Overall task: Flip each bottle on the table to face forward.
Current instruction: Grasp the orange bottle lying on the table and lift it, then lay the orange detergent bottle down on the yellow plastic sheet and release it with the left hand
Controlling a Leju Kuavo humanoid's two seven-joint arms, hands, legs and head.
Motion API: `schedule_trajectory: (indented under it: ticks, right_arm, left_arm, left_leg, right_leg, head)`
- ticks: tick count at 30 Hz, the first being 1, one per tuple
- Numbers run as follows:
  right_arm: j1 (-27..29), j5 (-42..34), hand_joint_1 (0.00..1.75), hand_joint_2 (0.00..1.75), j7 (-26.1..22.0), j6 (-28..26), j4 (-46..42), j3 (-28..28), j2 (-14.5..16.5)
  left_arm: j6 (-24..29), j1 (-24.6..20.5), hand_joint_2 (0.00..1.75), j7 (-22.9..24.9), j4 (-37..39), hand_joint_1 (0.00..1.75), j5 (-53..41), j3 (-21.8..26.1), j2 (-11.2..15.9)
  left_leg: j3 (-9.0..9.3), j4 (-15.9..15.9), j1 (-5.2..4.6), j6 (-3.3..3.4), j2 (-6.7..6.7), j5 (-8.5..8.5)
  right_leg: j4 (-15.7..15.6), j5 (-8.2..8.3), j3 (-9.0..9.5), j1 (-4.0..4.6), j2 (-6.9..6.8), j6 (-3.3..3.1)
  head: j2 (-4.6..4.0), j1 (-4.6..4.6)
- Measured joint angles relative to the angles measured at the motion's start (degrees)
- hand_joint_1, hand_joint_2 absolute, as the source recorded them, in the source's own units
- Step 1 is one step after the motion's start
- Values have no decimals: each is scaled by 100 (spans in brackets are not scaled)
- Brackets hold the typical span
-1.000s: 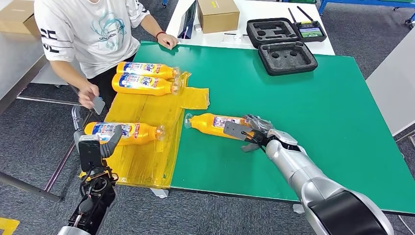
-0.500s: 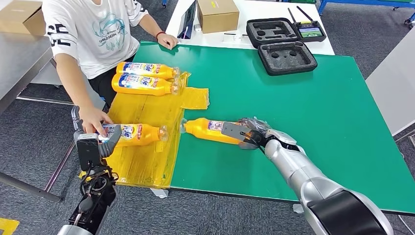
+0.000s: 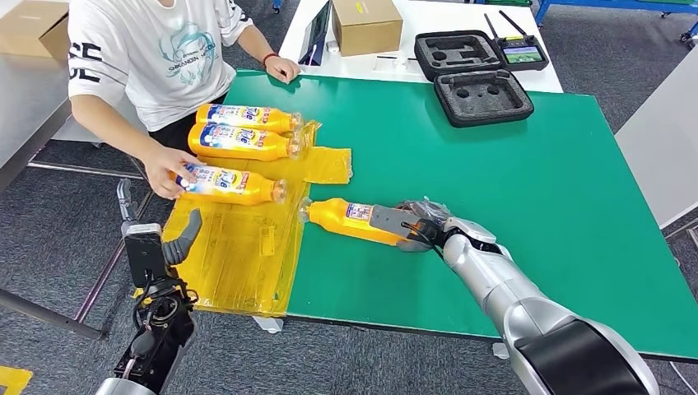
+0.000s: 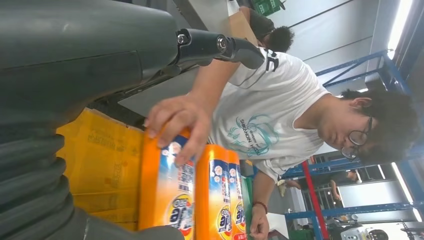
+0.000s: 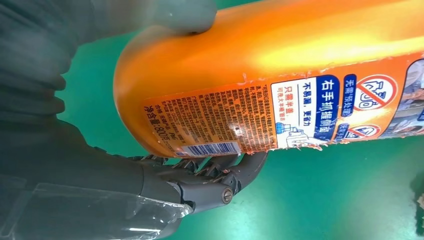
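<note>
**Right hand on the last back-label bottle; the person lifts another clear**

The orange bottle lies on its side on the green table, near the front edge and just beside the yellow sheet, cap pointing toward that sheet. Its back label, with small print and barcode, faces up in the right wrist view, so by judgement it is not yet flipped. The right hand grips the bottle's base end, thumb over the top and fingers curled beneath. Against a second ago, this bottle has slid a little toward the sheet with the hand on it.

On the sheet near the table's left edge, two bottles lie side by side, front labels up. A person's hand now holds a third bottle just in front of that pair; a second ago it lay lower on the sheet, by the left hand. That hand now stands with its fingers apart, holding nothing.

Judgement: one bottle remains to turn.
</note>
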Motion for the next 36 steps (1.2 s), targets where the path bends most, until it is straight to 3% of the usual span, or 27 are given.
schedule_trajectory:
  ticks: [4, 8, 12, 17, 28, 36]
  right_arm:
    - [28, -239, 175, 175, -402, -45, -3, -45, 12]
    - [160, -988, 175, 175, -1475, -154, -123, -364, 67]
    - [223, -1410, 175, 175, -2064, -180, -294, -686, 131]
    - [480, -2360, 175, 175, -3181, -147, -885, -1179, 251]
    - [955, -3031, 175, 175, -3274, -128, -1957, -1476, 372]
    - [1399, -3500, 175, 175, -3252, -395, -2313, -1311, 454]
  left_arm:
    - [-36, 19, 175, 0, -1, 0, 0, 28, -4]
    - [-120, 77, 175, 0, -14, 0, 57, 54, -9]
    - [-205, 137, 175, 0, -50, 0, 127, 72, -14]
    - [-482, 319, 175, 0, -240, 0, 351, 125, -25]
    - [-866, 535, 175, 0, -537, 0, 630, 246, -51]
    - [-2203, 748, 175, 287, -944, 0, 1228, 18, -85]
  left_leg:
    - [-1, 0, 0, 0, 0, 0]
    - [-2, 0, 0, 0, -1, 0]
    - [-5, -1, 0, 0, -8, 0]
    - [-6, 0, -1, 0, -2, 0]
    - [-6, -1, 0, 0, -2, 0]
    - [-7, -1, 0, 0, -2, -2]
  right_leg:
    - [0, 0, -1, 0, 0, 0]
    - [1, 0, -2, 0, 0, 0]
    - [1, -1, -2, 0, -5, 0]
    - [0, -1, -5, -1, -1, 0]
    - [0, -1, -5, 0, -2, 0]
    - [-1, -3, -6, -1, -3, -1]
  head:
    - [0, 1]
    - [0, -1]
    - [0, 1]
    - [0, 0]
    - [0, 0]
    - [0, 1]
